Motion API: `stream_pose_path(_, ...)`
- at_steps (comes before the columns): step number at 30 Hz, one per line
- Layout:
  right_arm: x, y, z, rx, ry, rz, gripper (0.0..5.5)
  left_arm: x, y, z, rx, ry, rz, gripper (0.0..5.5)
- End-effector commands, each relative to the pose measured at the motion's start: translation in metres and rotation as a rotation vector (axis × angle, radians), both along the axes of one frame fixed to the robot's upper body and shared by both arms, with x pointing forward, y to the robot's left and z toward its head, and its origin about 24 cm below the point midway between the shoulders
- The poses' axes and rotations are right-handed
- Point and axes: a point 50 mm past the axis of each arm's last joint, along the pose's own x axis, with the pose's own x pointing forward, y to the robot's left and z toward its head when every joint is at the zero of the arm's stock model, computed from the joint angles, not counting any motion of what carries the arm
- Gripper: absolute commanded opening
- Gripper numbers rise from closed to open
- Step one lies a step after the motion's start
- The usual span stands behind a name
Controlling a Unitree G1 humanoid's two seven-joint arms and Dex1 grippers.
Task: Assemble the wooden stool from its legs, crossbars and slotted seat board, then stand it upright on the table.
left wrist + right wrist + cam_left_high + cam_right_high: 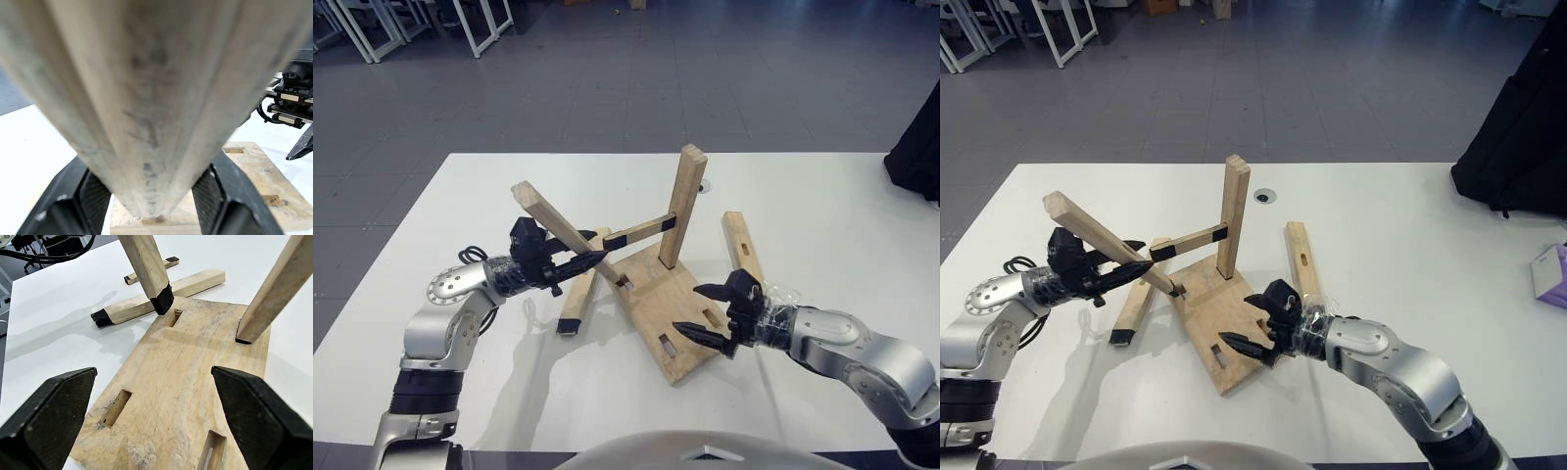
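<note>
Fingers (88, 196) of the left gripper (579, 262) squeeze a leaning leg (548, 213); its low end sits at a slot in the seat board (656, 294) just past their tips. On the right gripper (685, 309) the fingers are spread wide above the board's near end, touching nothing. Beyond them an upright leg (683, 201) stands in the board, a crossbar (641, 232) joined to it.
</note>
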Motion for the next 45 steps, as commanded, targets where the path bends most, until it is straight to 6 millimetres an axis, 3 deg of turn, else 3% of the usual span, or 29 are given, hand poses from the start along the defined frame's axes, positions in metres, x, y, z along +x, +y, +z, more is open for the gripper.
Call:
stream_pose_path(1, -0.002, -0.004, -0.005, -0.029, -0.002, 0.01, 4.33, 0.004, -0.009, -0.013, 0.053, -0.03, -0.033, 2.05)
stream_pose_path(5, -0.002, -0.004, -0.005, -0.037, -0.013, 0.007, 4.33, 0.009, -0.021, -0.023, 0.041, -0.036, -0.057, 2.05)
stream_pose_path(13, 0.007, -0.004, -0.006, -0.044, -0.024, 0.051, 4.33, -0.009, -0.003, -0.033, 0.09, 0.058, -0.044, 2.05)
stream_pose_path(21, 0.007, -0.003, -0.007, -0.048, -0.034, 0.028, 4.33, 0.004, -0.013, -0.041, 0.188, 0.118, -0.131, 2.05)
stream_pose_path(28, 0.006, 0.0, -0.008, -0.045, -0.038, 0.027, 4.33, 0.007, -0.015, -0.033, 0.155, 0.193, -0.16, 2.05)
stream_pose_path(33, 0.009, 0.0, -0.007, -0.048, -0.047, 0.03, 4.33, 0.011, -0.014, -0.035, 0.257, 0.201, -0.173, 2.05)
stream_pose_path(35, 0.011, 0.001, -0.004, -0.024, -0.04, 0.017, 3.95, 0.01, -0.015, -0.039, 0.355, 0.207, -0.19, 2.05)
stream_pose_path(40, 0.026, 0.013, 0.027, 0.161, -0.085, -0.119, 2.89, 0.01, -0.007, -0.053, 0.426, 0.309, -0.131, 2.05)
stream_pose_path(45, 0.046, 0.052, 0.082, 0.512, -0.141, -0.273, 1.83, 0.012, -0.008, -0.061, 0.439, 0.343, -0.111, 2.05)
